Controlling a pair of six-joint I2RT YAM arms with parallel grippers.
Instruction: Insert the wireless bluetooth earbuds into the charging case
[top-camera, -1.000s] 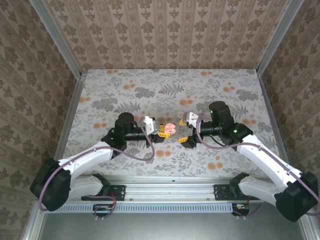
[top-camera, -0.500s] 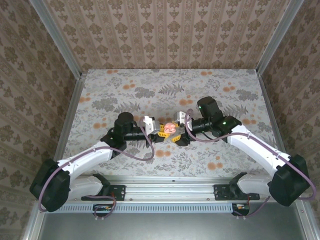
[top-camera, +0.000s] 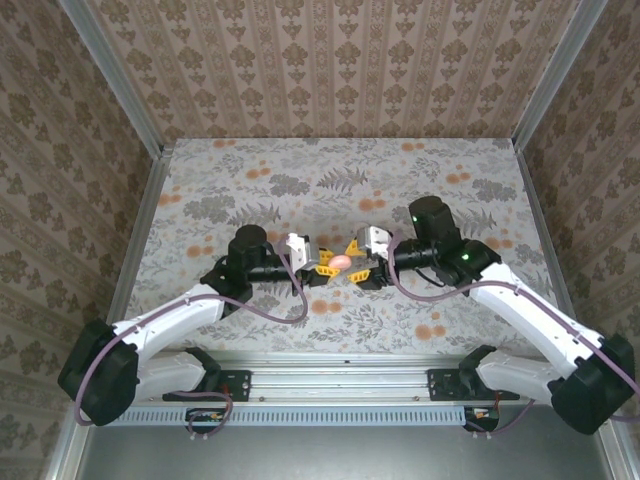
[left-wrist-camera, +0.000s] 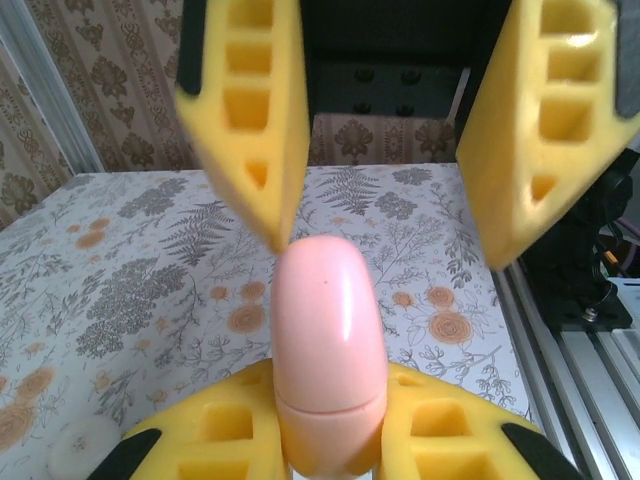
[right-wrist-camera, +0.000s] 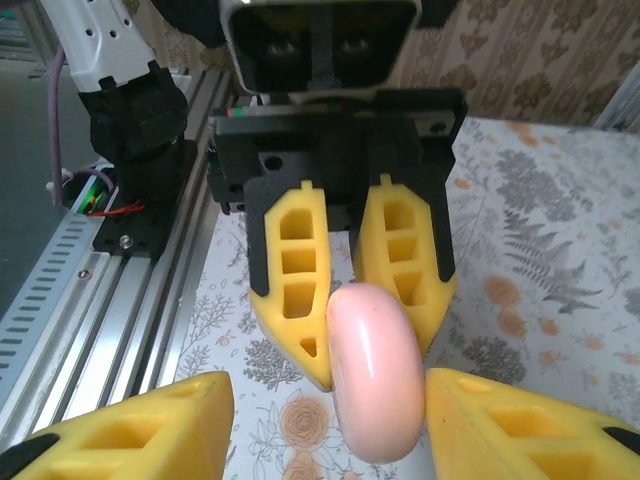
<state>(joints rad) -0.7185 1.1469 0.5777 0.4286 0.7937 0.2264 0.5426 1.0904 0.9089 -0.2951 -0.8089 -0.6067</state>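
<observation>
Left gripper (top-camera: 328, 264): narrow, clamped on the charging case (top-camera: 341, 262). On the left wrist cam the pink case (left-wrist-camera: 328, 320) sits pinched low between that gripper's two yellow fingers (left-wrist-camera: 200, 440) and sticks out past the tips. A seam line shows just beyond the fingers and the lid looks shut.

A pale round piece (left-wrist-camera: 85, 450) lies on the table (left-wrist-camera: 150, 260), just off the left gripper's finger on the side away from the rails (left-wrist-camera: 590, 370). It's too blurred to say what it is.

Right gripper (top-camera: 358, 262): wide, holding nothing, nose to nose with the left one. On the right wrist cam its fingers straddle the free end of the case (right-wrist-camera: 375, 370), with a clear gap on one side. The other side is close in and I can't tell if it touches.
</observation>
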